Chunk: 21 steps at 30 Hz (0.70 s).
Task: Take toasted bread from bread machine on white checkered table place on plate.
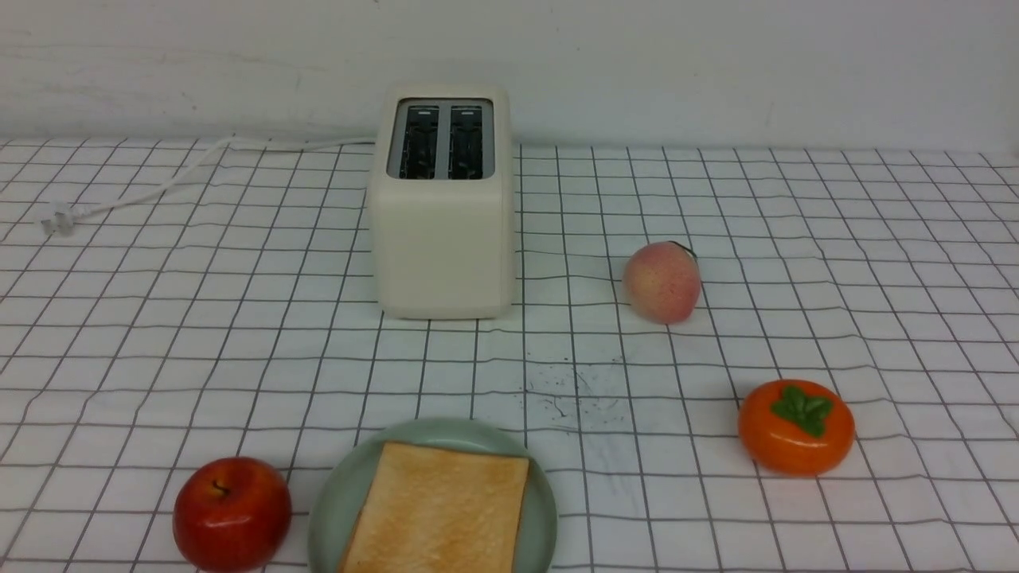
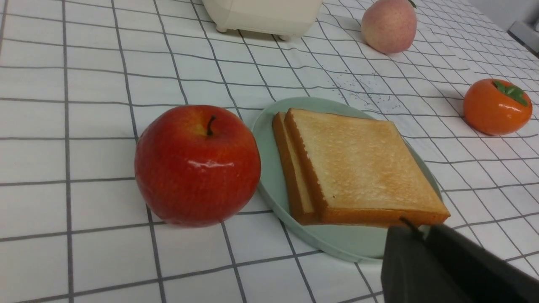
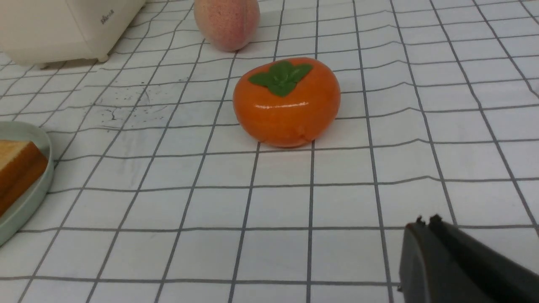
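Note:
Two slices of toasted bread (image 1: 440,509) lie stacked on the mint-green plate (image 1: 338,501) at the front of the white checkered table (image 1: 796,223). The left wrist view shows both slices (image 2: 358,164) on the plate (image 2: 269,185). The cream bread machine (image 1: 443,203) stands at the back, its two slots empty. My left gripper (image 2: 423,230) is shut and empty, just beside the plate's near rim. My right gripper (image 3: 423,221) is shut and empty, low over the cloth to the right of the plate (image 3: 31,191). Neither gripper shows in the front view.
A red apple (image 1: 232,513) sits close to the plate's left side. A peach (image 1: 661,282) lies right of the bread machine. An orange persimmon (image 1: 796,426) lies at the front right. The white power cord (image 1: 135,195) trails left across the cloth.

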Each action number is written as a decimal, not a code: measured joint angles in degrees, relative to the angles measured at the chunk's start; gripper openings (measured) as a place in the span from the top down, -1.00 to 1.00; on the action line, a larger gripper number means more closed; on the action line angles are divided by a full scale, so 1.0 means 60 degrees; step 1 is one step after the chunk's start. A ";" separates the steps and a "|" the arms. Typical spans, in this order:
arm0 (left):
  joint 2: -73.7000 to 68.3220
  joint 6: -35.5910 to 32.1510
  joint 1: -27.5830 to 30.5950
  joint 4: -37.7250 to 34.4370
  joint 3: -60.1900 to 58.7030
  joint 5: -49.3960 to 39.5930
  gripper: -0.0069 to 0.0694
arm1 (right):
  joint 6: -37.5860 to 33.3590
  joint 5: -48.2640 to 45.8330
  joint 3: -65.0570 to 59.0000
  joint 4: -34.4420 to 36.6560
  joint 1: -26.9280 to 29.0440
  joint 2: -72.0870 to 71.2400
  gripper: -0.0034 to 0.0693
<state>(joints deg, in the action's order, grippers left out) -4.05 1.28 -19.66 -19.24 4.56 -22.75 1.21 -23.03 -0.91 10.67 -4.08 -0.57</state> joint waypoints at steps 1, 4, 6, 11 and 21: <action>0.0000 0.0000 0.0000 0.0000 0.0000 0.0000 0.67 | 0.0000 0.0000 0.0000 0.0000 0.0000 0.0000 0.94; 0.0000 0.0000 0.0000 0.0000 0.0000 0.0000 0.66 | 0.0007 0.0000 0.0000 0.0000 0.0000 0.0000 0.94; 0.0000 0.0000 0.0000 0.0000 0.0000 0.0000 0.64 | 0.0007 0.0000 0.0000 0.0000 0.0000 0.0000 0.93; 0.0000 0.0000 0.0000 0.0000 0.0000 0.0000 0.63 | 0.0007 0.0000 0.0000 0.0000 0.0000 0.0000 0.92; 0.0191 0.0022 0.0249 0.0703 0.0000 0.0000 0.62 | 0.0007 0.0000 0.0000 0.0000 0.0000 0.0000 0.91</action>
<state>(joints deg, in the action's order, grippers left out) -2.90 1.42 -18.17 -15.02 4.56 -22.75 1.25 -23.03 -0.91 10.67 -4.08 -0.57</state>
